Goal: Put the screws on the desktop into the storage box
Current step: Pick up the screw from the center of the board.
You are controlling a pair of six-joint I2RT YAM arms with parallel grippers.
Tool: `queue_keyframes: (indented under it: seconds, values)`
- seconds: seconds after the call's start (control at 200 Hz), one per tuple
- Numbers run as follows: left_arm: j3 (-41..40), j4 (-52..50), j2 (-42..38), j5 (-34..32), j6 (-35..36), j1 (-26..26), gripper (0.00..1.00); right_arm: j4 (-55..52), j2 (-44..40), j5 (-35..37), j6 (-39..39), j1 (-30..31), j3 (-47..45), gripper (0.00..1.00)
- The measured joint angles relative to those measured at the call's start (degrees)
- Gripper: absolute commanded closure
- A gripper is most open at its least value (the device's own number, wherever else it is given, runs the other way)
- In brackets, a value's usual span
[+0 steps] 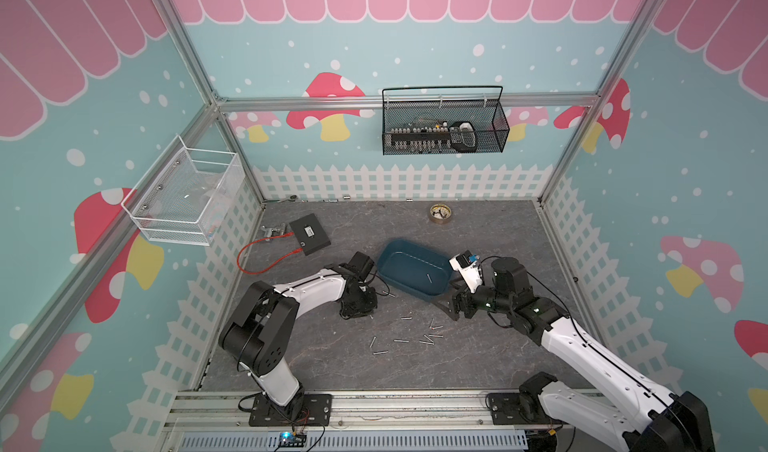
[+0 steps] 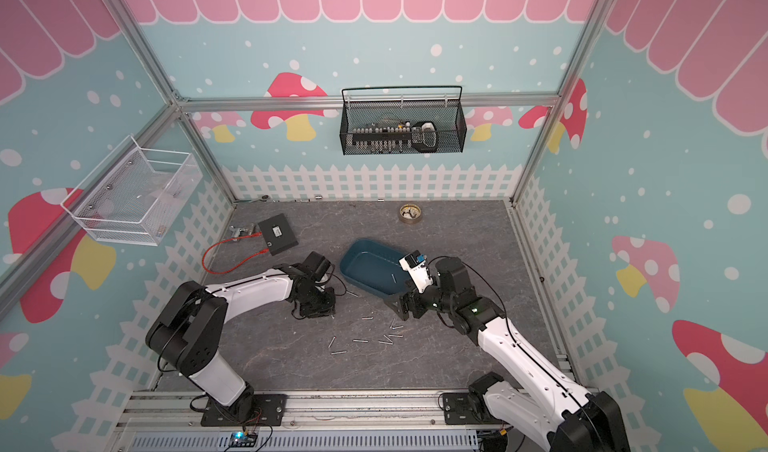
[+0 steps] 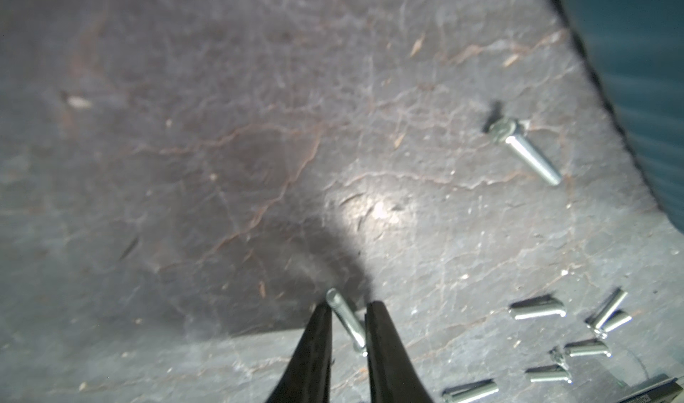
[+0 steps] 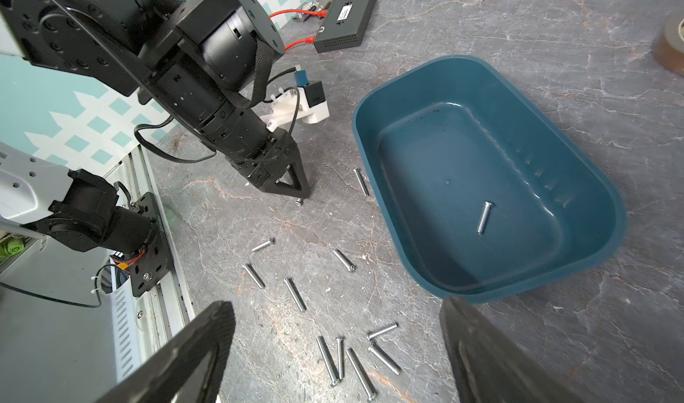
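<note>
1 screw lies flat on the floor of the storage box, which sits near the middle of the desktop, turned at an angle. I see a second screw on the desktop just beside the box's outer wall. The remaining screws lie scattered on the desktop in front of the box, between the 2 arms; several overlap in a small cluster.

The left gripper points down at the desktop with its fingers drawn close together. 1 screw lies slantwise between the tips. I cannot tell whether the fingers are clamped on it or only flank it.

The right gripper hangs above the cluster, close to the box's near corner. Its fingers are spread wide and grasp nothing.

Further back, a black flat box with a red cable lies near the left wall. A tape roll rests near the back edge.
</note>
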Motion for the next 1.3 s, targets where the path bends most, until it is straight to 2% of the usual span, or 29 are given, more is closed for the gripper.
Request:
queue_keyframes:
  seconds: [0.15, 0.295, 0.811, 1.041, 1.301]
  values:
    - [1.9, 0.2, 1.8, 0.2, 0.5, 0.0, 0.86, 0.0, 0.0, 0.5, 0.0, 0.0, 0.0, 0.07]
    - [3.2, -0.2, 2.9, 0.0, 1.4, -0.3, 0.86, 0.0, 0.0, 0.8, 0.0, 0.0, 0.0, 0.07]
    - [5.8, -3.2, 4.4, -6.9, 3.1, -3.3, 0.87, 0.0, 0.0, 0.9, 0.0, 0.0, 0.0, 0.07]
    - [7.8, -5.4, 5.7, -13.0, 3.0, -4.4, 0.93, 0.0, 0.0, 0.9, 0.0, 0.0, 0.0, 0.07]
    - [8.3, -6.5, 5.8, -14.2, 3.6, -4.6, 1.0, 0.0, -0.4, 1.0, 0.0, 0.0, 0.0, 0.07]
